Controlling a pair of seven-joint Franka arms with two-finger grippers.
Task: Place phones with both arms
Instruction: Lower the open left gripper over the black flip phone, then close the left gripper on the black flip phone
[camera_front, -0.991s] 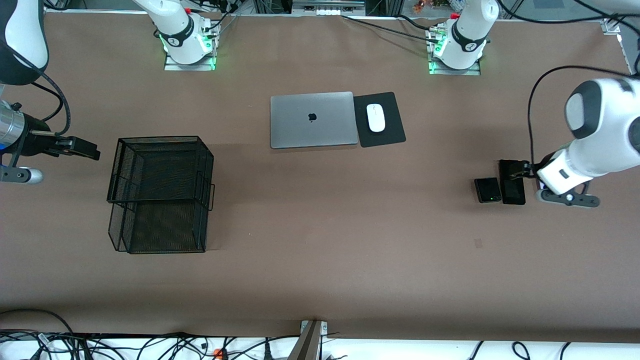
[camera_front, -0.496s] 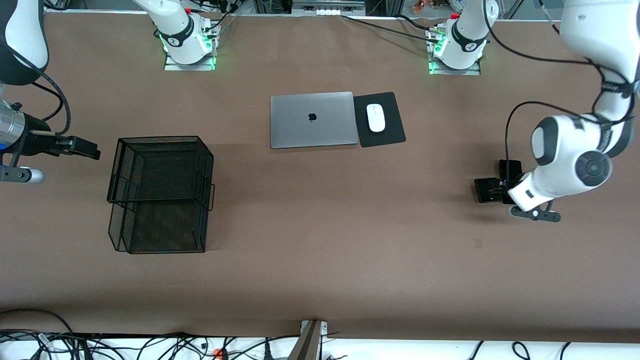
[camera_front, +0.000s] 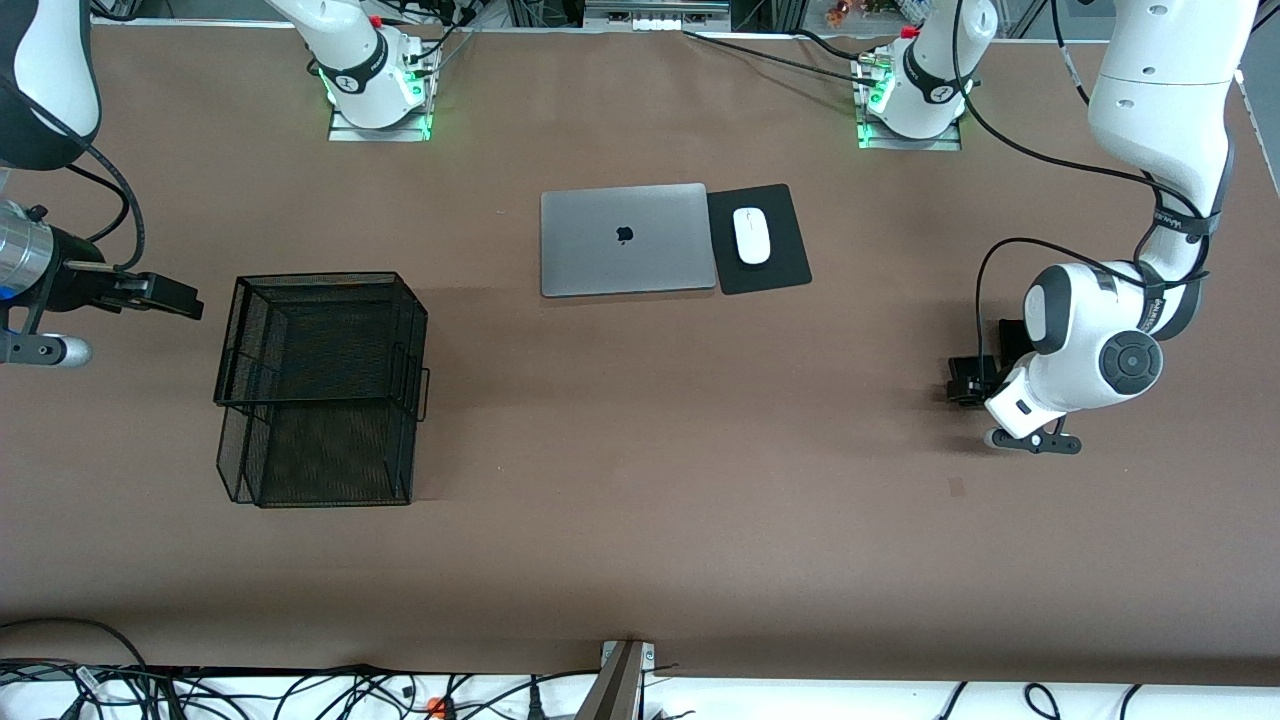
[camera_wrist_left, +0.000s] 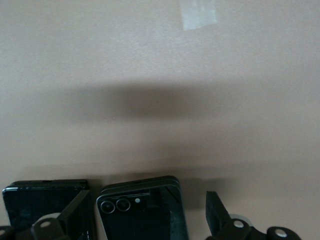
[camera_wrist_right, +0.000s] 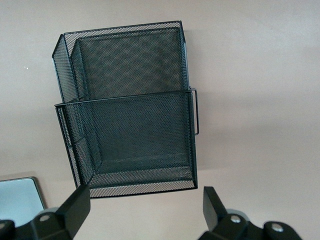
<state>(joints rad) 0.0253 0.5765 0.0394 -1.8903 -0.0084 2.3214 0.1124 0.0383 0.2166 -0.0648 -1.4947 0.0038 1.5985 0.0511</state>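
Observation:
A small dark grey flip phone (camera_wrist_left: 142, 212) with two camera lenses lies flat on the brown table (camera_front: 700, 450). A long black slab phone (camera_wrist_left: 47, 205) lies close beside it. My left gripper (camera_wrist_left: 146, 214) is open and low over the flip phone, one finger on each side and apart from it. In the front view the left wrist covers most of the flip phone (camera_front: 960, 383) and the slab (camera_front: 1010, 335). My right gripper (camera_front: 170, 297) waits open and empty over the table, beside the wire basket (camera_front: 320, 385) at the right arm's end.
A closed silver laptop (camera_front: 625, 240) lies mid-table near the bases, with a white mouse (camera_front: 752, 236) on a black pad (camera_front: 765, 270) beside it. The black mesh basket (camera_wrist_right: 130, 105) has two open tiers. A small tape mark (camera_front: 957, 486) lies nearer the front camera than the phones.
The left arm has swung round and its wrist has shifted from over the black slab to over the flip phone, covering more of it. The right arm has not moved.

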